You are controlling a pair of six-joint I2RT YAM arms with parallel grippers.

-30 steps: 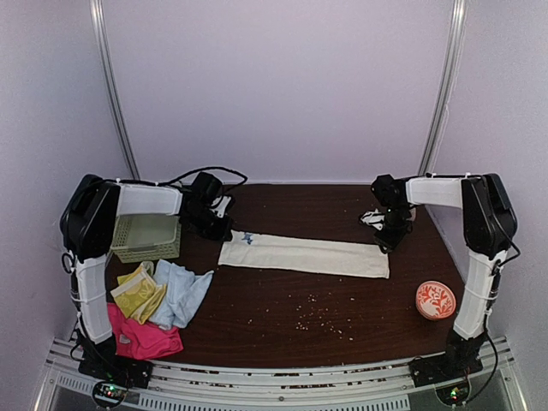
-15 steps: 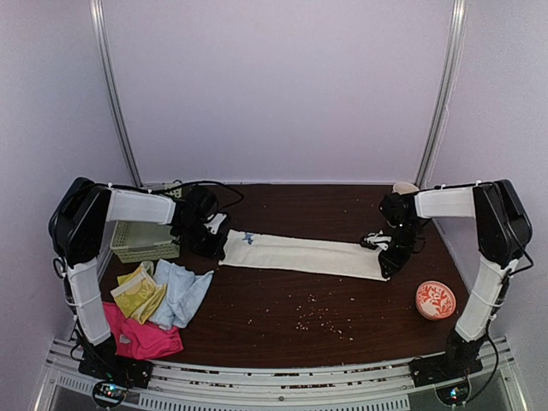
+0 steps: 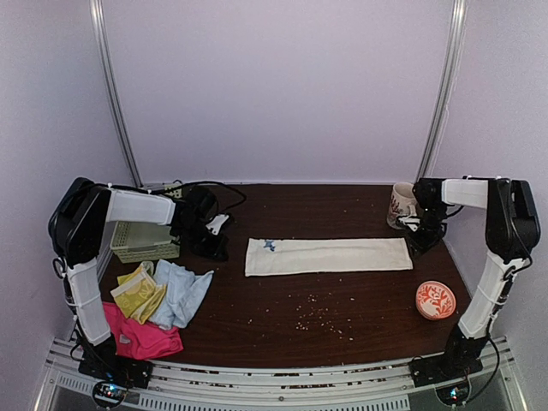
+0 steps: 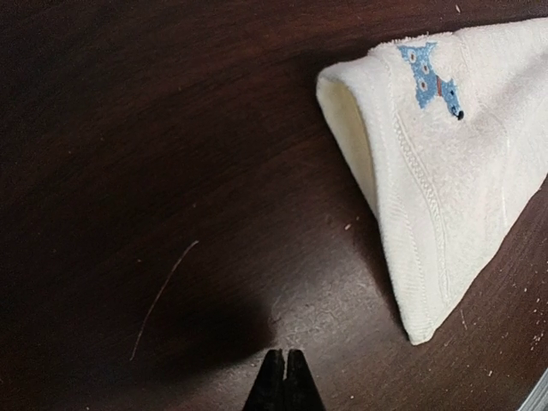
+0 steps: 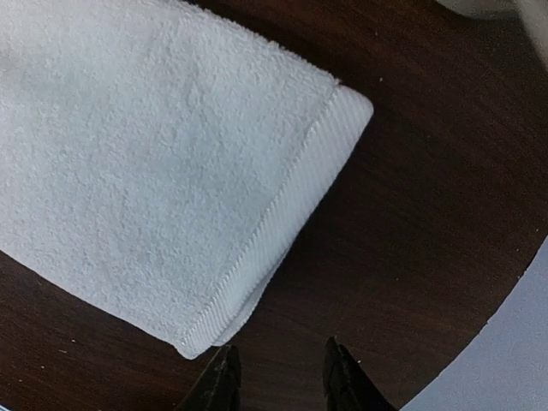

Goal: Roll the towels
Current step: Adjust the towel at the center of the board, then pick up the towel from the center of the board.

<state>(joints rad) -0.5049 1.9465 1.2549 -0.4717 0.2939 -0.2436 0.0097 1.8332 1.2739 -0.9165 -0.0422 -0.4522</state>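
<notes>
Table [image 3: 342,334]: the dark wooden top on which everything is laid; crumbs are scattered over its near half.
Cream towel [image 3: 330,255]: laid flat mid-table as a long folded strip running left to right; it is judged to be squared up this way so that a roll can be started from one short end.
Waiting towels [image 3: 181,291]: the pale blue, yellow-green and pink cloths are heaped at the near left, well apart from the strip, none of them rolled.
Basket [image 3: 145,238]: set at the far left, just behind the heap.
Left gripper [image 4: 283,377]: its fingertips are pressed together with nothing between them; the strip's embroidered end is seen near it but apart.
Right gripper [image 5: 278,377]: its jaws are held slightly parted and empty; the strip's other short end lies just beside it, not touched.
</notes>
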